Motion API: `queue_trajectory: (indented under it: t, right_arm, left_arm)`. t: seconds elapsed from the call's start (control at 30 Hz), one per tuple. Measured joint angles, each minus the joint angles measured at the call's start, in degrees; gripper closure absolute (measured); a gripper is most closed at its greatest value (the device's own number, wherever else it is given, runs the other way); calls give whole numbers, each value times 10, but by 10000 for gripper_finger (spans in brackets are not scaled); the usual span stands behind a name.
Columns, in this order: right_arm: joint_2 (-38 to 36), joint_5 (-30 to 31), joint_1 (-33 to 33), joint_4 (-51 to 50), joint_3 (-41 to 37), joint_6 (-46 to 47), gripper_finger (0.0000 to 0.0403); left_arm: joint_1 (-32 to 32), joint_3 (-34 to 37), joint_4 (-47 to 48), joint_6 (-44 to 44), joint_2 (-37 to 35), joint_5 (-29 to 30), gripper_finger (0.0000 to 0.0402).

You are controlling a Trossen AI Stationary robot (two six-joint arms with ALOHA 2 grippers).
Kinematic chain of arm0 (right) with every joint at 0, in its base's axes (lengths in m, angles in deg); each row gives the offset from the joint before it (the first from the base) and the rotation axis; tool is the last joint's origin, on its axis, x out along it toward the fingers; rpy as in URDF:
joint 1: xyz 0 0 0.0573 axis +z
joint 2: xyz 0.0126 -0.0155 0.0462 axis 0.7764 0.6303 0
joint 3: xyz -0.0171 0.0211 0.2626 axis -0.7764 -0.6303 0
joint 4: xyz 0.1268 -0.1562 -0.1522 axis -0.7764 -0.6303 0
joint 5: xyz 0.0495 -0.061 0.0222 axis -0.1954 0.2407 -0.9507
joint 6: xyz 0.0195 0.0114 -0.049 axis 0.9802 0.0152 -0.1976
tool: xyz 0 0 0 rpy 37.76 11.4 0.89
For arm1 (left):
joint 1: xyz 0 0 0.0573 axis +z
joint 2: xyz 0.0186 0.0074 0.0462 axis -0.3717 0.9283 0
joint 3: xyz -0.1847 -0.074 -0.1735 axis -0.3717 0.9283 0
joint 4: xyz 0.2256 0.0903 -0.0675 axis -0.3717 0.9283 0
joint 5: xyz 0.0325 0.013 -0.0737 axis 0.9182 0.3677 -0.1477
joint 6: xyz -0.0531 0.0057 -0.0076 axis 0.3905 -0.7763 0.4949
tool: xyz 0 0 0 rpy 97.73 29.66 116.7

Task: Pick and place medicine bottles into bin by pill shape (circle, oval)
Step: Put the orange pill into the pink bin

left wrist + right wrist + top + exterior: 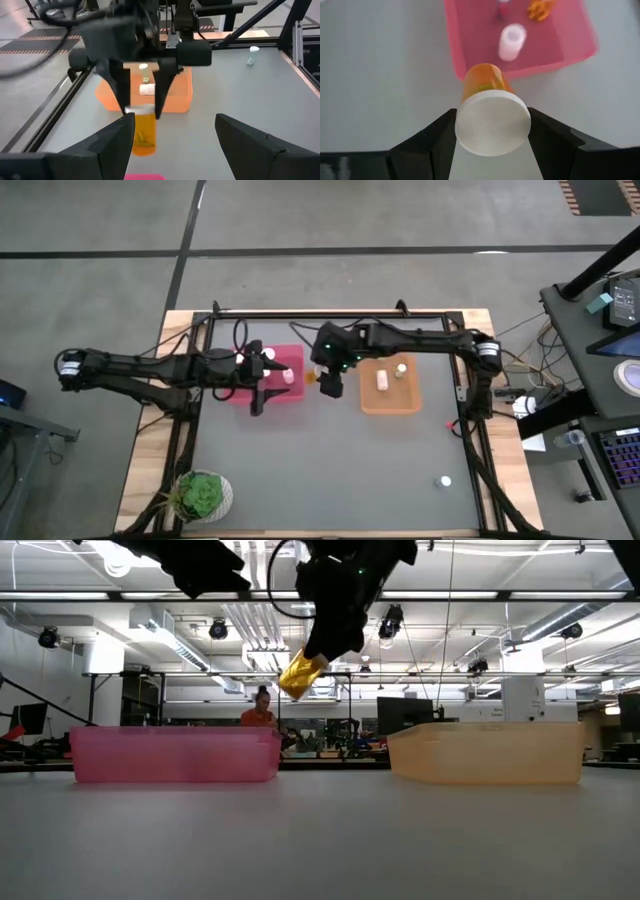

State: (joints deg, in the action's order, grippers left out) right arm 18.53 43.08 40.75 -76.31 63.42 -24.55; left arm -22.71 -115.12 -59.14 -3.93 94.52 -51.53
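My right gripper hangs above the table between the pink bin and the orange bin, shut on an orange-bodied medicine bottle with a white cap. My left gripper is over the pink bin's near part, open, with nothing between its fingers. Several bottles are in the pink bin, and two bottles are in the orange bin. One more bottle stands on the table near the front right. My right gripper pinches the bottle's white cap between its two fingers, one on each side of the rim. The fingers slant downward from the table's right side. The orange body sticks out beyond the fingertips toward the pink bin, tilted and lifted clear of the table.
A white pot with a green plant sits at the table's front left corner. A dark frame runs round the table's edges. The grey table top in front of both bins is open. A person shows far behind the table.
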Motion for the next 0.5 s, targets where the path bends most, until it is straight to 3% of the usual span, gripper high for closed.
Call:
queue_trajectory:
  t: [0.27,0.5]
  right_arm:
    - [43,-21,0,-29,36,-9,193]
    - [44,-16,0,12,36,-15,193]
  left_arm:
    - [0,0,0,0,-9,0,142]
    - [0,0,0,-2,-1,0,142]
